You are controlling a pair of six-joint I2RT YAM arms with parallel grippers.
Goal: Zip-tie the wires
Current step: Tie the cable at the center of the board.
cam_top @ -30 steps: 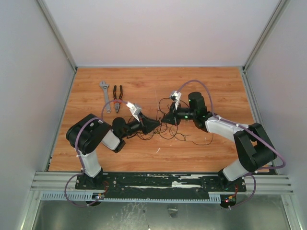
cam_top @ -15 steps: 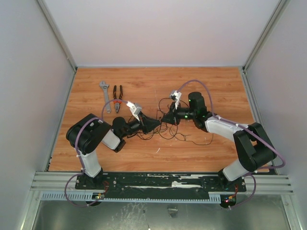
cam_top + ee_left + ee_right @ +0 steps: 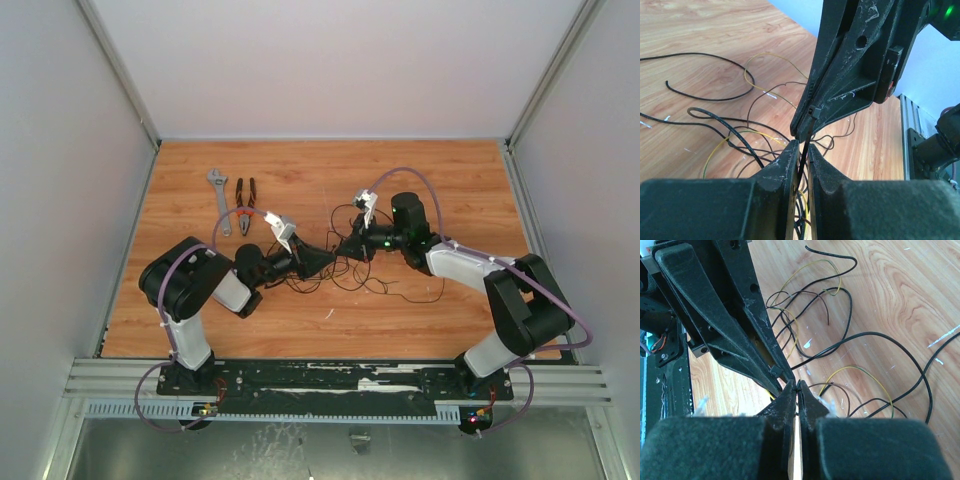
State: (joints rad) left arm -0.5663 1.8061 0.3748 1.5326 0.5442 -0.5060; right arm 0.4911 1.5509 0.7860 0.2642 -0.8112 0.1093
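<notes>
Position: both hands meet tip to tip at the centre of the overhead view, above the orange-brown wooden bench [image 3: 300, 170].

Left hand [image 3: 800, 150]: fingers almost together, parted only by what they pinch, the thin, stiff black plastic zip tie [image 3: 805, 142]. The strip rises from between my left fingers at the lower middle of the left wrist view. It ends in its small square head, which lies against the tip of my right hand.

Right hand [image 3: 796, 387]: fingers pressed fully together. I cannot tell whether anything is pinched between them.

Task item: the loose tangle of thin black and olive-yellow wires [image 3: 372, 276] lies spread on the bench under and around both hands. It shows in the left half of the left wrist view and the right half of the right wrist view. No strand is visibly enclosed by the strip.

Risks, in my judgement:
- The strip could twist or slip, because my left hold is narrow and sits on its flat edge.
- The tie could close on nothing, because the strands are scattered and not gathered.
- The fingertips could clash, because they stand nearly touching.
- A curl could snag a finger and drag the tangle.

Untouched: a grey adjustable wrench [image 3: 217, 195] and dark-handled pliers [image 3: 244, 205], upper left of the overhead view.
</notes>
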